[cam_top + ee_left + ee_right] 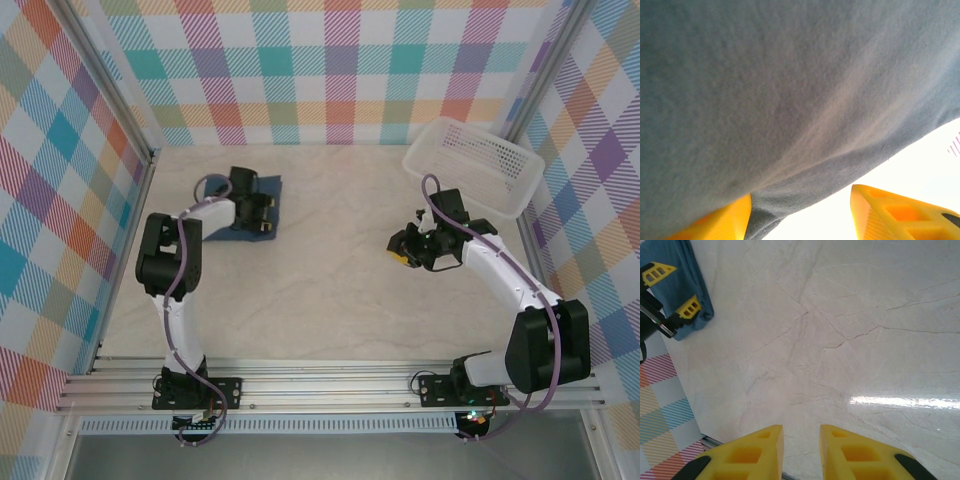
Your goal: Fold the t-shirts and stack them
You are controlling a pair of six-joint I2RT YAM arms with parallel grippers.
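A dark denim-blue t-shirt [270, 188] lies folded into a small rectangle at the back left of the table. My left gripper [260, 222] is down on it, partly closed. In the left wrist view the blue fabric [790, 90] is very close, and its hemmed edge runs between the two yellow fingers [900, 215]. My right gripper [398, 252] hovers over bare table right of centre, open with a narrow gap and nothing in it [801, 452]. The right wrist view also catches the folded t-shirt [687, 285] with the left gripper's yellow fingertips [688, 307] on it.
A white mesh basket [480, 160] sits tilted at the back right corner, just behind my right arm. Checked walls enclose the pale marble table [330, 290] on three sides. An aluminium rail [330, 385] runs along the near edge.
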